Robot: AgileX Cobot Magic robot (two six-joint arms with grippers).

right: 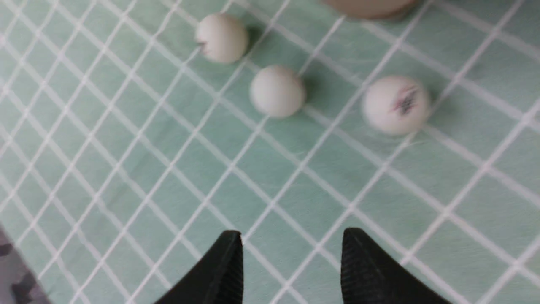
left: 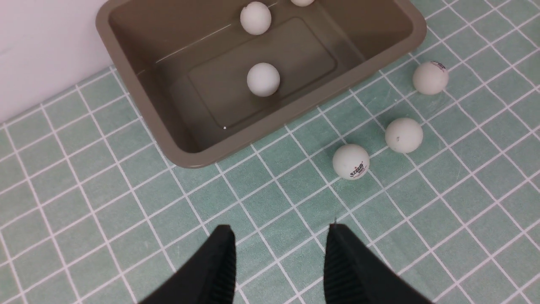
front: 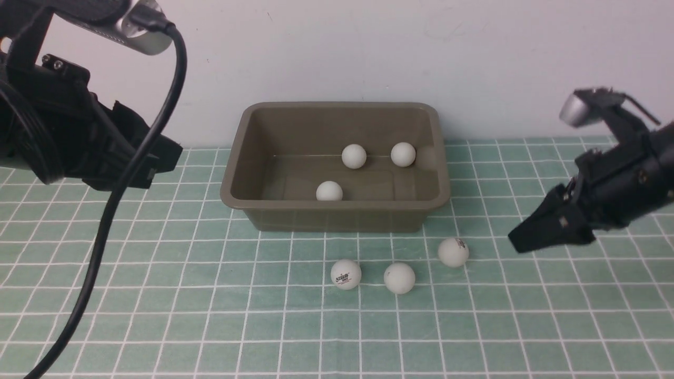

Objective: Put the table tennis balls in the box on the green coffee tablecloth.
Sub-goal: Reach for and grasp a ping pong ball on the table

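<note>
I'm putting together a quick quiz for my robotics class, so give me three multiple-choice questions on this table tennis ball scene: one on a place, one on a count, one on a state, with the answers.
1. Where do the loose balls lie?
A. On the green cloth, in front of the box
B. Behind the box
C. On the box's rim

2. How many balls are inside the box?
A. Two
B. Three
C. Five

3. The right gripper is:
A. shut on a ball
B. open and empty
C. clamped on the box's rim

Answers:
1 A: all three rest on the cloth near the box's near wall.
2 B: three white balls sit on its floor.
3 B: its jaws stand apart with only cloth showing between them.
</note>
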